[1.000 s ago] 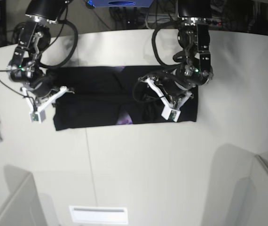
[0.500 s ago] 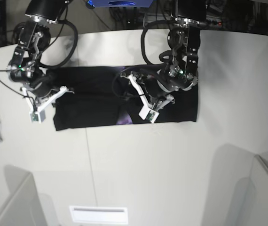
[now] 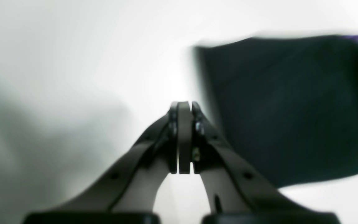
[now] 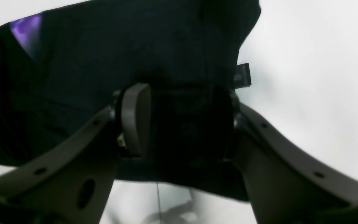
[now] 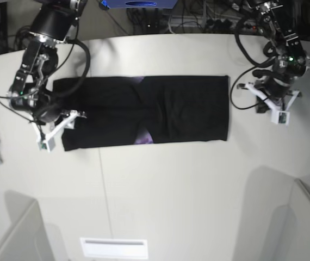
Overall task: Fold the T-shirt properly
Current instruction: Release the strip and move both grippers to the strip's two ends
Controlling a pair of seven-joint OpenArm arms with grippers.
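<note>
Left gripper (image 5: pixel 273 106) has swung off the T-shirt (image 5: pixel 144 111) onto bare table (image 5: pixel 171 190) beside its end, fingers together. Right gripper (image 4: pixel 182 121) stands parted over the opposite end. I see a long band; crosswise folds remain.

The T-shirt (image 5: pixel 144 111) is matt black cloth, softly creased. The surface (image 5: pixel 171 190) looks smooth, pale and faintly sheeny. The left pincer (image 3: pixel 183 137) has matt grey plastic fingers.

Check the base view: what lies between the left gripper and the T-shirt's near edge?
Only bare white table separates the left gripper from the T-shirt; base view shows it.
</note>
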